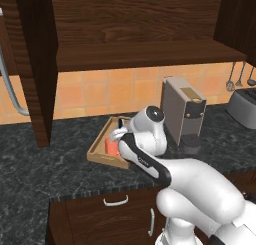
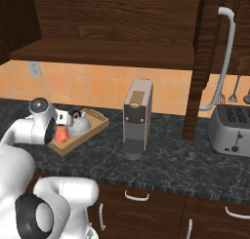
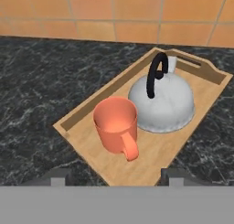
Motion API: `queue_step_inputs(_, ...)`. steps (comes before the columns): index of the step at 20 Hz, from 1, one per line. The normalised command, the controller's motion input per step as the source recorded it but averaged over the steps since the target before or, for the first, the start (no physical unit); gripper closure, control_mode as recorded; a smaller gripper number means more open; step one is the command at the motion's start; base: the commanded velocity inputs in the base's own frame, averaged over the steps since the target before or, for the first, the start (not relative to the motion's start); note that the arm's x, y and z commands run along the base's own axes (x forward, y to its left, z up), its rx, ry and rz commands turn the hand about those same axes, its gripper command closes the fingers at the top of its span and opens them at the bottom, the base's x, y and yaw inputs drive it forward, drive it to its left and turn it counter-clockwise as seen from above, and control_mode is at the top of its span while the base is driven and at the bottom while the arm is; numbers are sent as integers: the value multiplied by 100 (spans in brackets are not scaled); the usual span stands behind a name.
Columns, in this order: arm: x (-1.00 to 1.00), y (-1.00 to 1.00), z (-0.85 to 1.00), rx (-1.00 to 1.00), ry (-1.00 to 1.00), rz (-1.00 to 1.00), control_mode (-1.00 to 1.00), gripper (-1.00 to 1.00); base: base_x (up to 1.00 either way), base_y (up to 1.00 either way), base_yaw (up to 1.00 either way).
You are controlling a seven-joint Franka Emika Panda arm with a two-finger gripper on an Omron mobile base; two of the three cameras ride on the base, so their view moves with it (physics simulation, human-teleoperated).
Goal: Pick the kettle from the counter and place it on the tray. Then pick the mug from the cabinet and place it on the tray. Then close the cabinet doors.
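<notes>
Orange-red mug (image 3: 116, 127) is seen upright on tray (image 3: 192, 122) near its front edge, touching kettle (image 3: 162, 102) behind it. Gripper (image 3: 111, 175) is seen w/ tips apart, nothing held. Judged: both placements done; cabinet doors (image 2: 207, 62) are left to be closed.

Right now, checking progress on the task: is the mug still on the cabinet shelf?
No, the mug stands upright on the tray beside the kettle.
</notes>
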Motion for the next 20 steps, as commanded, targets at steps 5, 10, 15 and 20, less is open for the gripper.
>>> queue_step_inputs(5,-39,11,0,0,-4,3,-100,100,0,0,0)
queue_step_inputs(10,-34,31,5,-5,-22,0,-100,100,0,0,0)
queue_step_inputs(15,-40,33,3,-18,-27,0,-100,100,0,0,0)
queue_step_inputs(20,-22,49,5,-19,-30,0,-100,100,0,0,0)
